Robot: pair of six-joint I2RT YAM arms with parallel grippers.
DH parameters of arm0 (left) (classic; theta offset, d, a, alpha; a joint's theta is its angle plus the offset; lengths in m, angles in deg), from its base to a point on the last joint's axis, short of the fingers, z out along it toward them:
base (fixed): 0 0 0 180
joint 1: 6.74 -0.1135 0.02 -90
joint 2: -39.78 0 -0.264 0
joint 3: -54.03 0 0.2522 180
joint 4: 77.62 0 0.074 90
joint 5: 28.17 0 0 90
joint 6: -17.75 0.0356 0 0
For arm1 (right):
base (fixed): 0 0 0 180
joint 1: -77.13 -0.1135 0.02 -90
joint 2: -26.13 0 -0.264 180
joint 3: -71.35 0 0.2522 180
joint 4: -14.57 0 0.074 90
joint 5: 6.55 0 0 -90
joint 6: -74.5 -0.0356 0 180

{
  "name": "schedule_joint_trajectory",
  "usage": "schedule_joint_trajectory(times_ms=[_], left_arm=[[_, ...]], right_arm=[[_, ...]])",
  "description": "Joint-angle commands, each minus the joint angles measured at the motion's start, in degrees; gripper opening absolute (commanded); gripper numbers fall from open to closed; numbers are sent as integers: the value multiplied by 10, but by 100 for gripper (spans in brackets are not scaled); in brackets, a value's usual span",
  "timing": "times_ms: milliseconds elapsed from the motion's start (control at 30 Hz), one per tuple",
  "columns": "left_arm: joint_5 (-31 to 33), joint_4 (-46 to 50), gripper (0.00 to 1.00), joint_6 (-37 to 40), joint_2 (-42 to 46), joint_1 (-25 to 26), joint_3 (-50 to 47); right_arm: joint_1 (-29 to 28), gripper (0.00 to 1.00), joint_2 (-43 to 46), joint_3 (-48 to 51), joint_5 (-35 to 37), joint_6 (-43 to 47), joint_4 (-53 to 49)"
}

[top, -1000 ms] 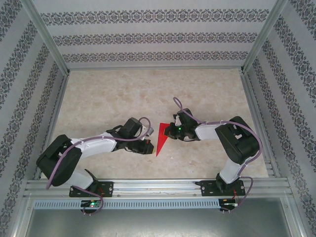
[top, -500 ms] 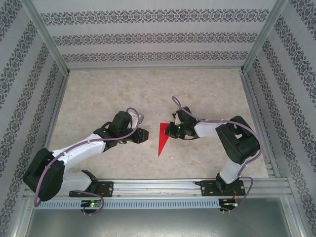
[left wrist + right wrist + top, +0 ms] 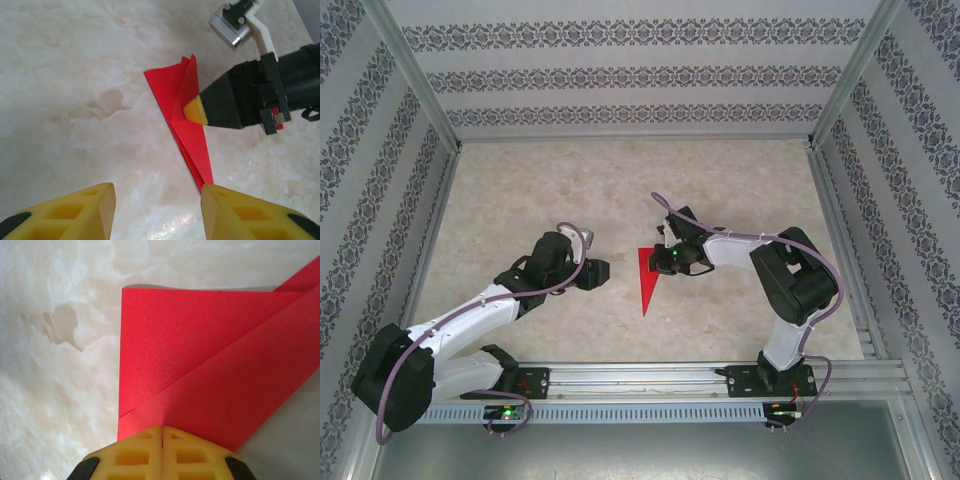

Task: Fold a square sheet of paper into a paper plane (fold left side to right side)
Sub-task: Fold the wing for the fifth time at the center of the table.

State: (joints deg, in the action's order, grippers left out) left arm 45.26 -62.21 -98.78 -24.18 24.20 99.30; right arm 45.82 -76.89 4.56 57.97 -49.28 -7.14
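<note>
The red paper [image 3: 646,280] lies flat-ish near the middle of the table [image 3: 520,190], folded to a narrow pointed shape; wide end faces away from the arm bases, sharp tip faces toward them. In the left wrist view the paper [image 3: 192,140] shows stacked layers w/ one flap standing up a little at the wide end. In the right wrist view the paper [image 3: 200,350] shows an upper layer whose slanted edge crosses a lower one.

The right gripper [image 3: 660,262] sits at the paper's right edge, approx. at the wide end; its jaws are closed tight together, tips [image 3: 161,435] meeting w/ no gap, resting on the paper's edge. No paper is seen between them; from the left wrist view its yellow tip [image 3: 196,111] touches the top layer beside the raised flap.

The left gripper [image 3: 604,273] is on the paper's left side, near but apart from it; its jaws stand partly apart and hold nothing. Its yellow fingers [image 3: 75,212] frame bare table, w/ the paper's tip just beside the other finger.
</note>
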Motion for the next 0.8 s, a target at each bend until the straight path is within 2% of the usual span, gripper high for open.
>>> schedule_joint_trajectory(times_ms=[0,467,667,767], left_arm=[[13,-24,49,2,10,-11,-10],[26,-59,56,-16,16,-27,-29],[34,-73,61,-27,16,-32,-42],[38,-79,64,-27,16,-36,-45]], right_arm=[[-4,0,3,-23,16,38,-54],[-11,5,28,-53,-1,53,-68],[-15,15,79,-68,35,53,-107],[-23,23,114,-72,91,43,-149]])
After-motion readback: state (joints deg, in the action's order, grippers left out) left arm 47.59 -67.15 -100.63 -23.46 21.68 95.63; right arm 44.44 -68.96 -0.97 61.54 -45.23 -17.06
